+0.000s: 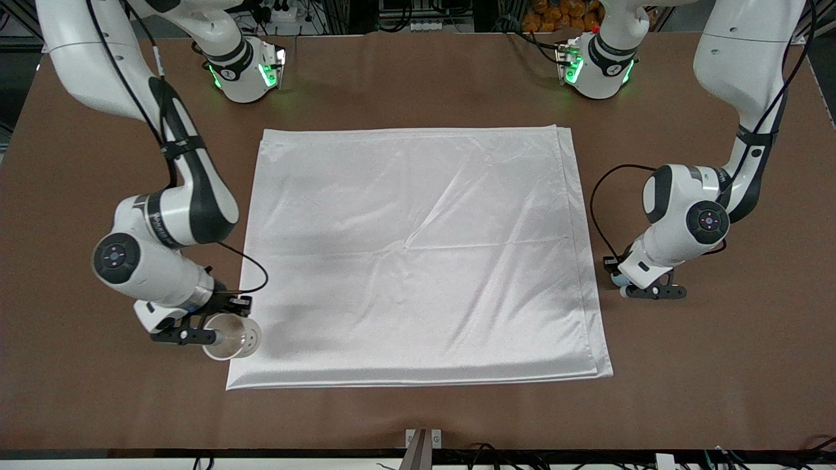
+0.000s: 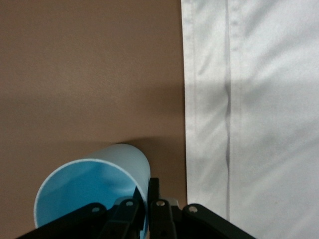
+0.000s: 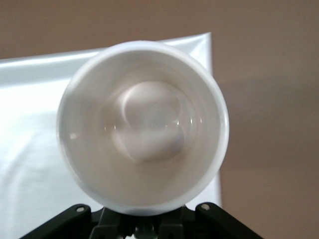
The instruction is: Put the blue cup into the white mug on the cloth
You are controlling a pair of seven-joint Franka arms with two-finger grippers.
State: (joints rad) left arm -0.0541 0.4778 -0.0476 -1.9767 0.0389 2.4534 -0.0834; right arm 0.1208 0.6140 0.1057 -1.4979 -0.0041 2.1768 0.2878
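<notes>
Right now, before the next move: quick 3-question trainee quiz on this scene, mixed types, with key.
1. True or false: the blue cup already sits inside the white mug.
2. Which hand is shut on the mug?
A. left hand
B. right hand
C. neither
3. Fill in: the blue cup is on the bare table, just off the edge of the ___, at the left arm's end.

Key: 1 false: each hand grips its own cup at separate ends of the table. 2 B, gripping its rim. 3 cloth.
</notes>
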